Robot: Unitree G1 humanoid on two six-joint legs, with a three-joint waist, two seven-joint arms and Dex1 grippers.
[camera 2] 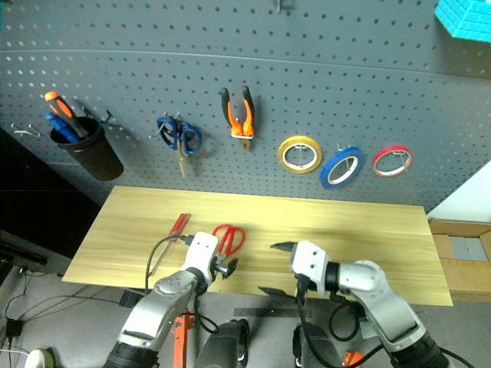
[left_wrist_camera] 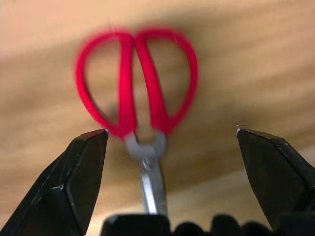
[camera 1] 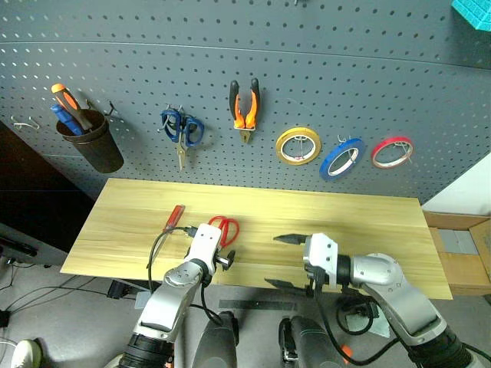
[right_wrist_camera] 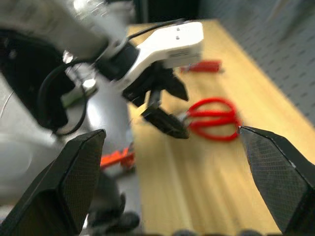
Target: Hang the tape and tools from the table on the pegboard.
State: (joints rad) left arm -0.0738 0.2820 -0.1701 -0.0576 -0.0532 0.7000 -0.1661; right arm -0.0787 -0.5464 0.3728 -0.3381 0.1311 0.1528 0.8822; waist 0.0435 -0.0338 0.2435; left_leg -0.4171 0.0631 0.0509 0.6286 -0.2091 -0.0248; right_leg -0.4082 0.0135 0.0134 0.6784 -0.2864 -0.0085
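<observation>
While both arms hang low over the near edge, the views read as follows.

Head views, pegboard: the pegboard (camera 1: 230, 54) carries orange-and-black-handled pliers (camera 1: 244, 107), blue-handled scissors (camera 1: 182, 132), a yellow tape ring (camera 1: 298, 146), the blue tape ring (camera 1: 341, 158) and a red tape ring (camera 1: 392, 152), each on a hook, with a dark cup (camera 1: 90, 140) of tools at the left.

Head views, table: the table (camera 1: 368, 230) holds the red-handled scissors (camera 1: 225, 228) and, just to their left, the slim red-handled tool (camera 1: 176, 218); the two lie near each other but apart.

Head views, left gripper: the left gripper (camera 2: 228, 264) sits at the near end of the red-handled scissors, its body covering their blades.

Head views, right gripper: the right gripper (camera 1: 285, 261) points toward the robot's left over the table's near edge, fingers spread wide with nothing between them, well apart from the scissors.

Left wrist view: the left gripper's fingers (left_wrist_camera: 74, 182) stand wide apart on either side of the scissors' pivot, touching nothing; the red loops point away, the blades run back toward the wrist.

Right wrist view: the right gripper's fingers (right_wrist_camera: 275, 182) are spread wide and empty; beyond them are the left gripper, the red scissors and, farther off, the slim red tool.
</observation>
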